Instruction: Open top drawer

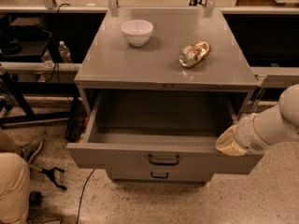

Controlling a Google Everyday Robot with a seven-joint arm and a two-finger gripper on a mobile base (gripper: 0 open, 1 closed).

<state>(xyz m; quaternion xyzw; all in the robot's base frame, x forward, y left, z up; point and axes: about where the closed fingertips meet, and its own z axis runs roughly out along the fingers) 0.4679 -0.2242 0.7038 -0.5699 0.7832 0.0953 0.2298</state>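
A white bowl (137,31) sits at the back left of the grey desk (154,66), and a shiny can lies to its right. Beneath the desk's surface, the top drawer (117,156) stands pulled well out. The robot's tan claw (231,143) is at the drawer front's upper right corner; I cannot tell whether it is apart or together.

High front camera looks down on cabinet (159,66), gripper (228,144) lower right
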